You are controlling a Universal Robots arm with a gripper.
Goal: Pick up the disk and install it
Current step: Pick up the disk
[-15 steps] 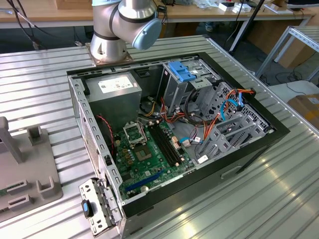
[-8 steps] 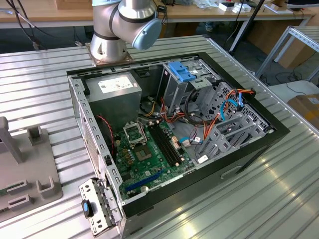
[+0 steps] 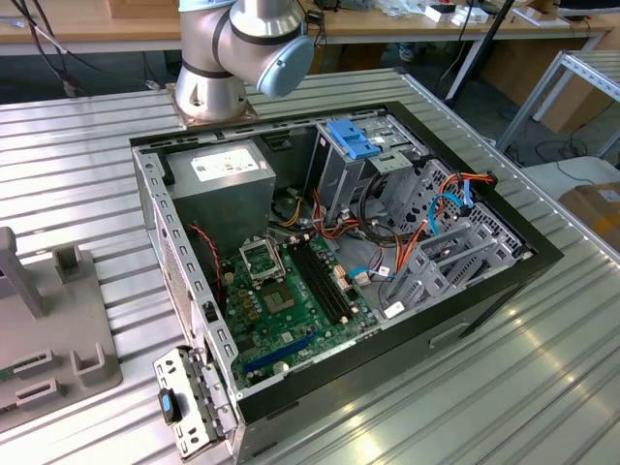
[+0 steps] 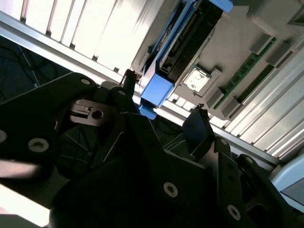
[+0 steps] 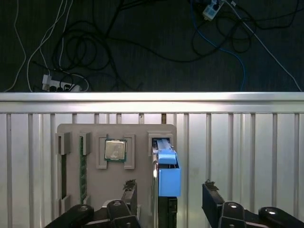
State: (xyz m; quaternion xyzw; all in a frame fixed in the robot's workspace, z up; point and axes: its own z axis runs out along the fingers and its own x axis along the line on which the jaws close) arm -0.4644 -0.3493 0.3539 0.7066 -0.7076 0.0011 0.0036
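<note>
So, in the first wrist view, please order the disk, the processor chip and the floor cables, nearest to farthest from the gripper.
1. The disk: between the fingers of the open gripper.
2. The processor chip: beside the disk, farther off.
3. The floor cables: beyond the table edge.

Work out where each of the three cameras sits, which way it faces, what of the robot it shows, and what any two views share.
Exterior view: off the arm, above the table, looking down into the open computer case; the arm's base shows.
First wrist view: on the arm, looking down on the grey tray; the open gripper straddles the disk.
Second wrist view: on the arm, looking slantwise along the gripper's black linkage.
Shared: both wrist views show disk, tray and gripper.
</note>
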